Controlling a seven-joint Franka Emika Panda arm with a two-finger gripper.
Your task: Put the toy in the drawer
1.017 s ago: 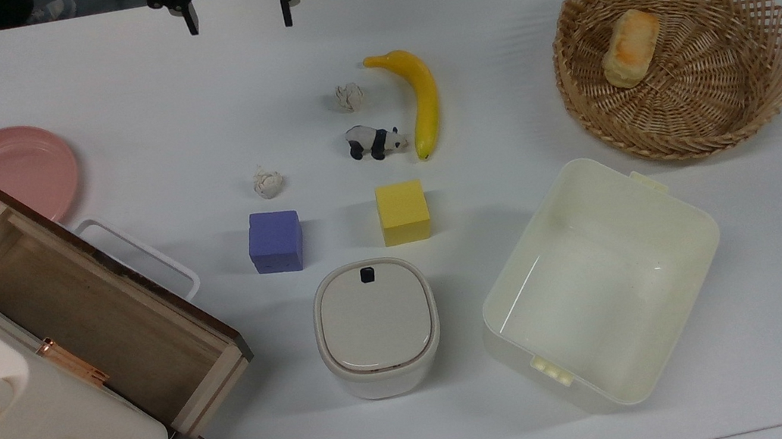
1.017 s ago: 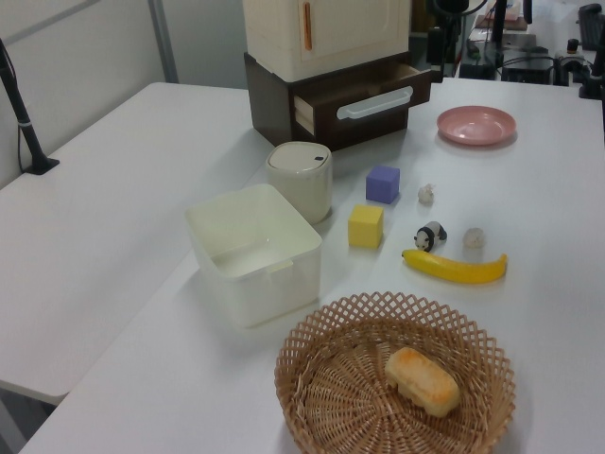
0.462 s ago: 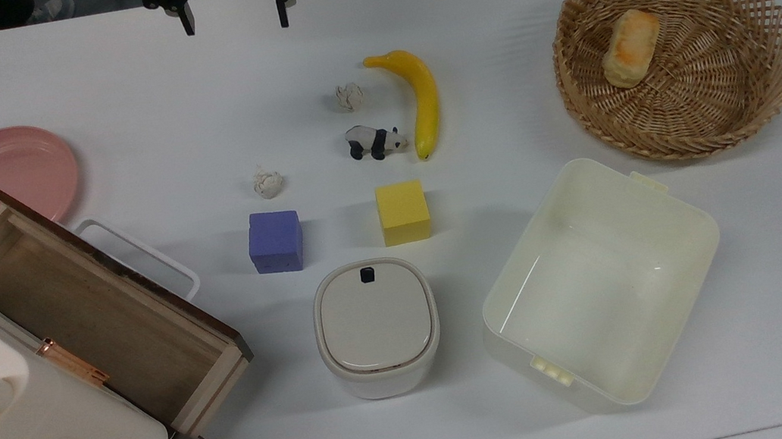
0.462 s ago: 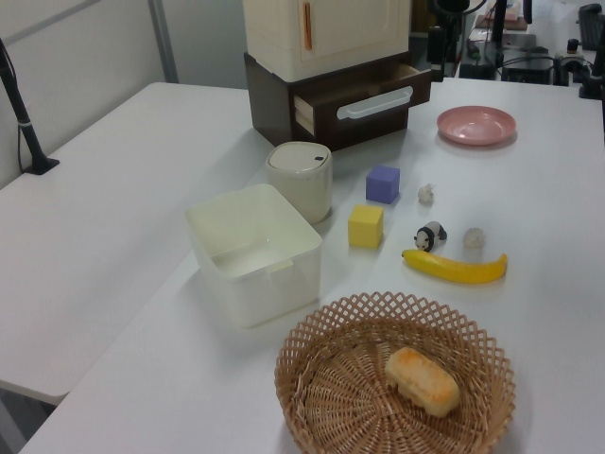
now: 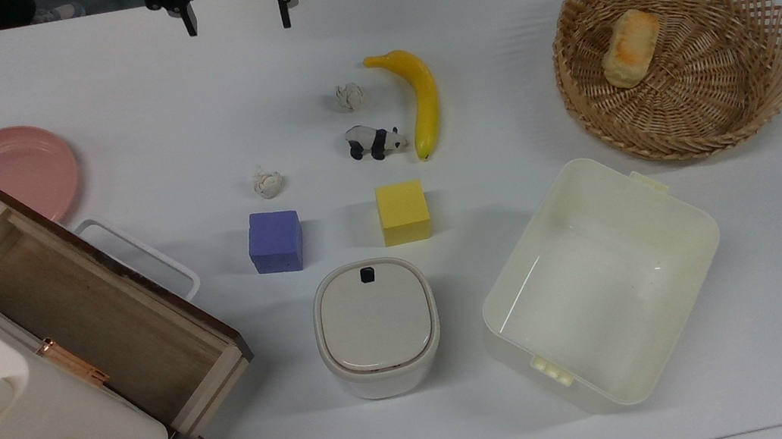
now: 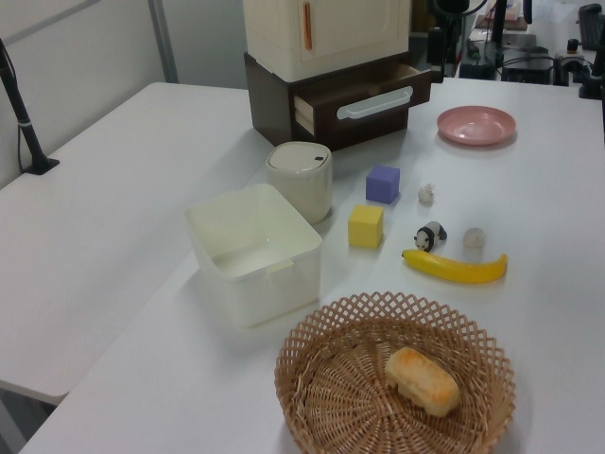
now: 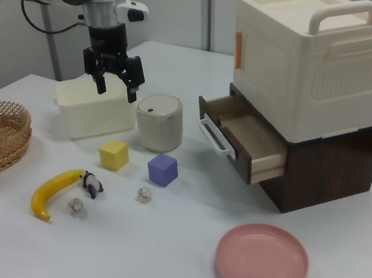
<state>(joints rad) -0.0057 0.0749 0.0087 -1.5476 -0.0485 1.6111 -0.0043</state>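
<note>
Top view, left to right: one pulled-out brown wooden drawer; two crumpled whitish paper balls; two foam cubes; one black-and-white panda toy just beside one yellow banana. Black claw, spread wide and empty, hangs at the white table's far edge, bare surface beneath.

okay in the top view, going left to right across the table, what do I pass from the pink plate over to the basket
Pink plate → purple cube → panda toy → banana → wicker basket.
</note>
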